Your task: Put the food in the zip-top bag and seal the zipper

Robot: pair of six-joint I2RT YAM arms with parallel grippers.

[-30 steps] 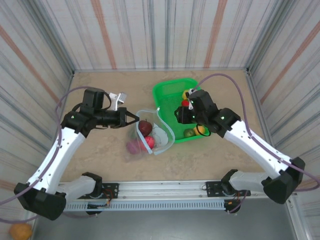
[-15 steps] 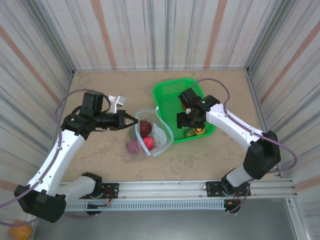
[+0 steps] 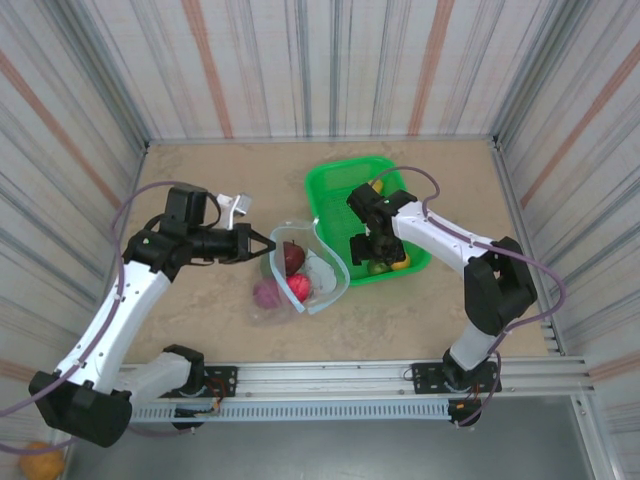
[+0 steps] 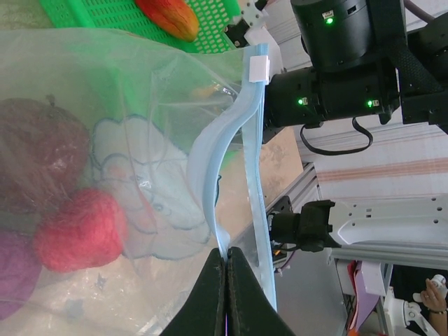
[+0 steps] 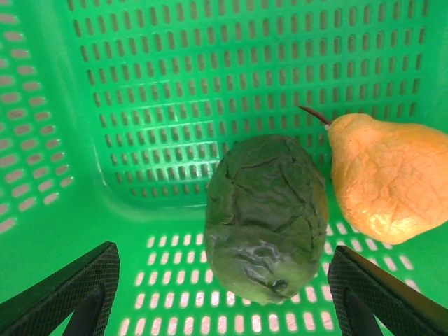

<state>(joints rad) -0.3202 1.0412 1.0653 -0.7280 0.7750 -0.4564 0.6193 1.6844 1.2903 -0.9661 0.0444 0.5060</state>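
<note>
- The zip-top bag (image 3: 305, 275) lay on the table (image 3: 200, 170) just left of the green tray (image 3: 335, 185), its mouth gaping toward the tray.
- Three pieces of food were in it, as far as the clear film showed: a dark maroon fruit (image 3: 291, 256), a red fruit (image 3: 298, 286) and a magenta piece (image 3: 267, 293).
- The left tool (image 3: 268, 243) was pinched fully closed on the zipper (image 4: 256, 91) at the near end of the mouth, holding that edge up so the bag stood open.
- The right tool (image 3: 366, 247) hung inside the tray with its fingers spread wide and nothing held. They straddled a green fruit (image 5: 266, 217), clear of it on either side.
- A yellow-orange pear (image 5: 385, 175) sat touching the green fruit, and an orange-red piece (image 4: 168, 15) lay farther along the tray floor.
- By my reckoning the task was under half done: at least three pieces waited in the tray, the green fruit looked to be next, and the zipper was wholly unsealed.
</note>
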